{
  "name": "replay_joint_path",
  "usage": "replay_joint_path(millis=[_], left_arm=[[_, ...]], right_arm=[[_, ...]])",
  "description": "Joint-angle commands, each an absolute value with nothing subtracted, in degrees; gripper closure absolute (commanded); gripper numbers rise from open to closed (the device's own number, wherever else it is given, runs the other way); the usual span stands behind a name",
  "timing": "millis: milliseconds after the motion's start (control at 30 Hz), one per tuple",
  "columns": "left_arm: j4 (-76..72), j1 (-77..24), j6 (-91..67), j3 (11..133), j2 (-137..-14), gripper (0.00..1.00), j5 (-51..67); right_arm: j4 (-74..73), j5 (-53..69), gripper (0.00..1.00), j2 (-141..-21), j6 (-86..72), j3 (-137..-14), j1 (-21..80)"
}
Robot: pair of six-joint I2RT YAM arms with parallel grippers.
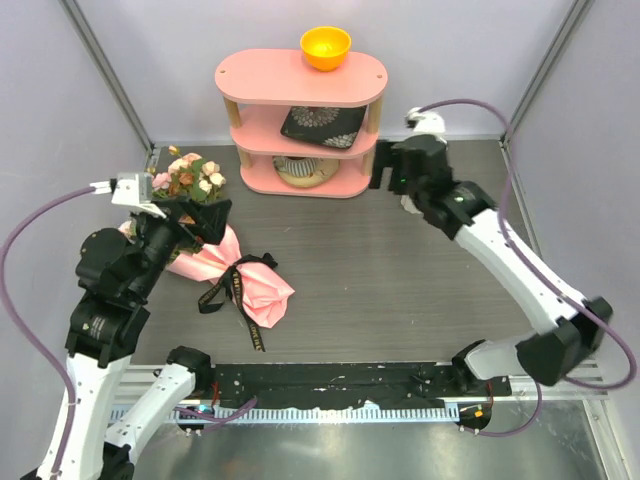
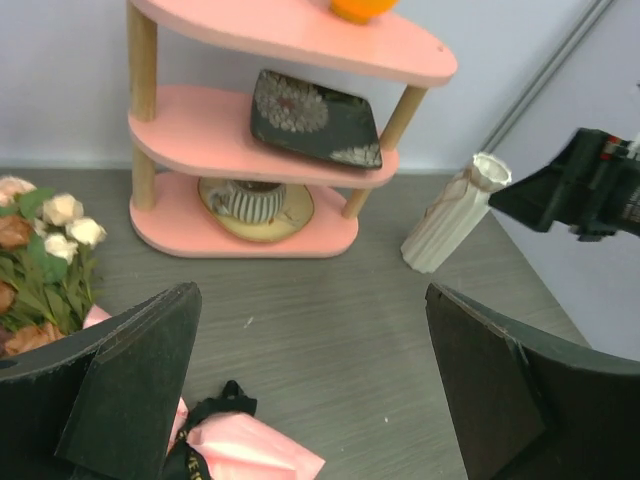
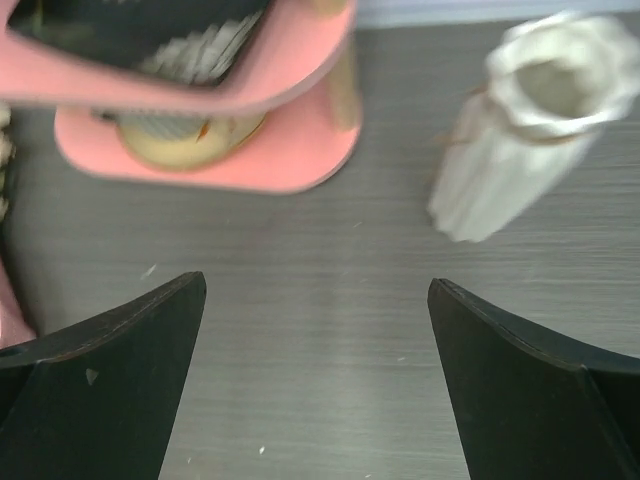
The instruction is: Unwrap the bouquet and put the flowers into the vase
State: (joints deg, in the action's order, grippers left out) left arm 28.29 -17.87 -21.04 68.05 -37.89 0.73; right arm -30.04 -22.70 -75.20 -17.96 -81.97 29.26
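So, with both jaws wide apart and empty, the left gripper (image 2: 310,297) should come down on the black ribbon (image 1: 229,290) of the bouquet (image 1: 262,288) lying just beneath it, well apart from the vase (image 3: 520,140) standing near the right gripper (image 3: 317,284).

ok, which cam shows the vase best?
Left wrist: the vase shows whole, rim to base, right of the shelf. Right wrist looks down on its mouth, but blurred and foreshortened. In the top view the right arm hides nearly all of it.
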Motion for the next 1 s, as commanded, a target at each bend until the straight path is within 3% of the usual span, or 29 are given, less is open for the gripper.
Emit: replay_joint_path(millis=[0,233,300,433,567,767,800,967], left_arm=[[28.7,-17.6,-24.7,62.4,-39.3,0.0,3.6],[37.3,-17.6,-25.9,57.4,-37.2,0.02,-3.0],[41.1,-17.6,-26.1,57.0,-36.8,0.08,-5.5],[45.8,-17.6,-31.1,53.7,-35.1,0.09,-12.3],[46.1,-17.6,-38.6,47.6,-31.4,0.14,-10.9],[47.8,-17.8,-46.9,45.4,-30.6,0.3,-9.4],[47.7,-17.8,-51.4,44.4,-30.7,0.37,-7.7],[43.9,-17.8,-60.8,32.8,-30.5,0.42,-2.4]], right_arm=[[-28.9,-21.3,0.0,-82.0,-20.5,-83.8,38.0],[-15.2,-1.1,0.0,-95.3,-25.2,-80.8,50.7],[-11.6,-1.3,0.0,-98.4,-25.0,-80.4,54.7],[-6.9,-0.7,0.01,-101.2,-28.3,-79.0,59.5],[1.9,0.7,0.2,-99.3,-32.1,-71.7,59.6],[3.4,-2.4,0.41,-96.2,-33.0,-69.0,58.0],[4.0,-1.1,0.42,-95.9,-34.2,-68.5,57.3],[9.0,4.6,0.42,-94.5,-37.8,-64.8,53.6]])
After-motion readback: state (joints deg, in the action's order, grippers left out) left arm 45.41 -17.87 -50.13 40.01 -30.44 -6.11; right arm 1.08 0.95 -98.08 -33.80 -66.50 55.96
